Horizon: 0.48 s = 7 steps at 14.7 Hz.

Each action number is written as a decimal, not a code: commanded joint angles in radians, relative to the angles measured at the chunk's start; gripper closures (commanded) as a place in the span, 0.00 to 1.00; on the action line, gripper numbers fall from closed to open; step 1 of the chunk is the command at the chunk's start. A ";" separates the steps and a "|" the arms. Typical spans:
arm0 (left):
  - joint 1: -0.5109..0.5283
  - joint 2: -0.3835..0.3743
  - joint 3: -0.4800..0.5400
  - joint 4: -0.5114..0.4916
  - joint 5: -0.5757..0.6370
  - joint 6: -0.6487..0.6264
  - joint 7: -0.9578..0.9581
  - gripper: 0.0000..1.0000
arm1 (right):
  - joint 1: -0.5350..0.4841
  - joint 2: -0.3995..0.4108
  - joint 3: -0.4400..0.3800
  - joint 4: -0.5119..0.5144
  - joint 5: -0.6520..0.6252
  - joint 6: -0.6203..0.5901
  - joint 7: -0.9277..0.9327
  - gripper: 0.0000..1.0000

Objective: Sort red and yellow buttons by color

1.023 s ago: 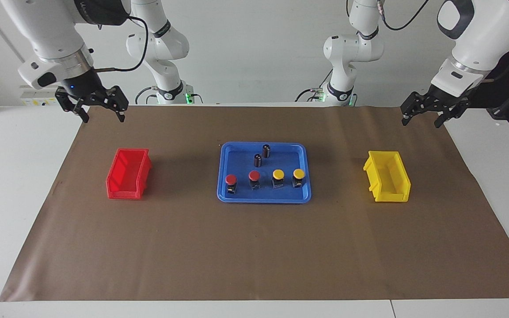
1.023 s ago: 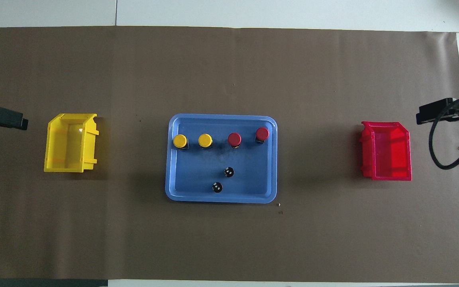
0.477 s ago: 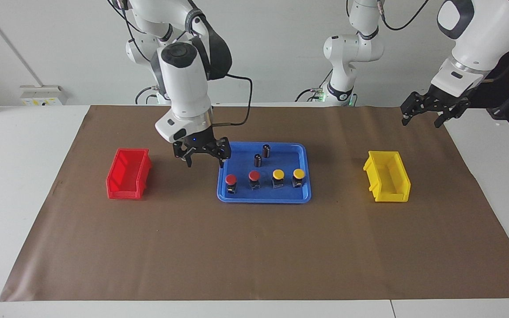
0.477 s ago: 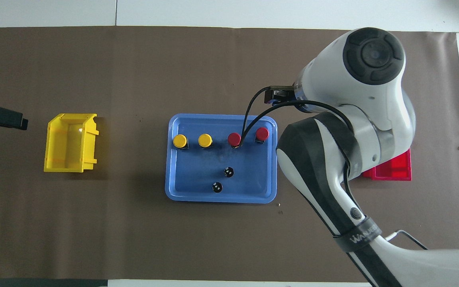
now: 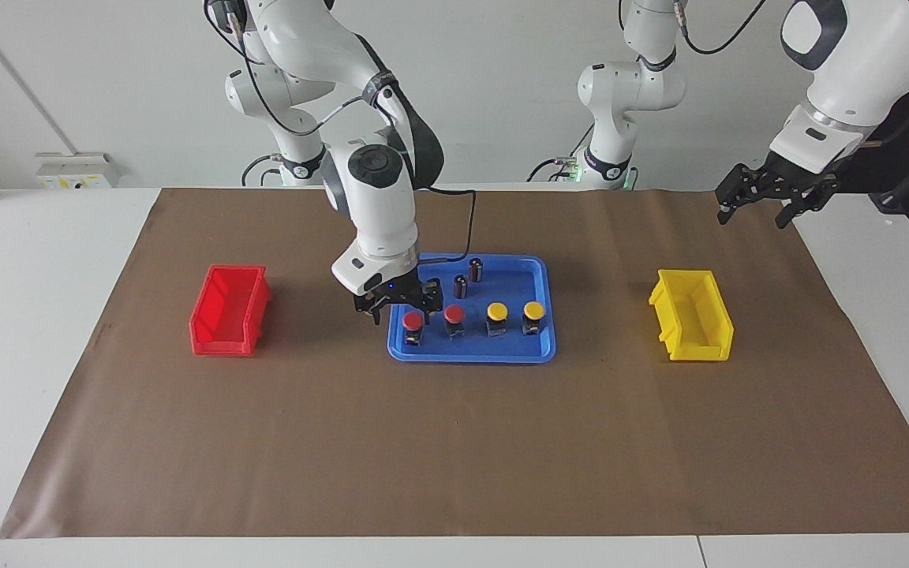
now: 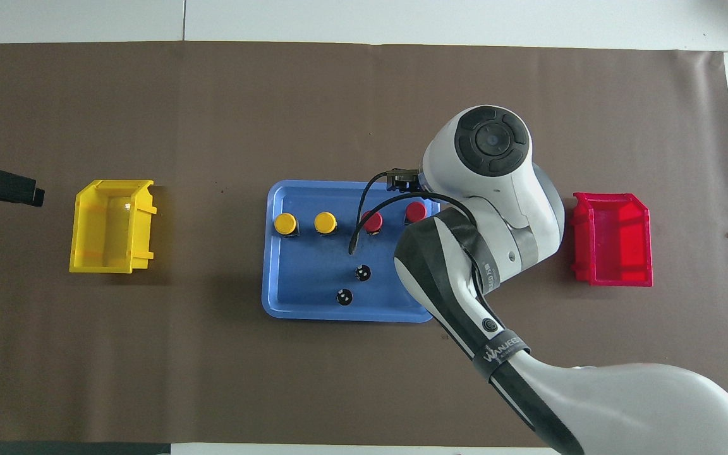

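From the facing view, the right gripper (image 5: 401,310) hangs with fingers apart over the end red button (image 5: 413,327) in the blue tray (image 5: 472,352); the left gripper (image 5: 762,207), fingers apart, waits off the tray. From overhead, four buttons (image 6: 325,223) line the tray's edge farther from the robots, the red bin (image 6: 613,240) beside the tray.

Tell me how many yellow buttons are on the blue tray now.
2. Both stand on the blue tray in the row of buttons: one yellow button nearest the left arm's end, the other yellow button beside it, next to a red button. None seems hidden.

two red buttons (image 5: 413,320), two yellow buttons (image 5: 496,312), two cylinders (image 5: 475,269), two bins (image 5: 230,309).
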 commanded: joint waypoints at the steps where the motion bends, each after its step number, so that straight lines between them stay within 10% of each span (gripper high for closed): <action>1: 0.031 -0.027 -0.002 -0.025 -0.005 -0.008 0.010 0.00 | 0.021 -0.016 -0.003 -0.049 -0.007 0.050 0.002 0.09; 7: 0.073 -0.030 -0.005 -0.030 -0.005 -0.018 0.005 0.00 | 0.049 0.027 -0.004 -0.075 -0.010 0.077 -0.015 0.11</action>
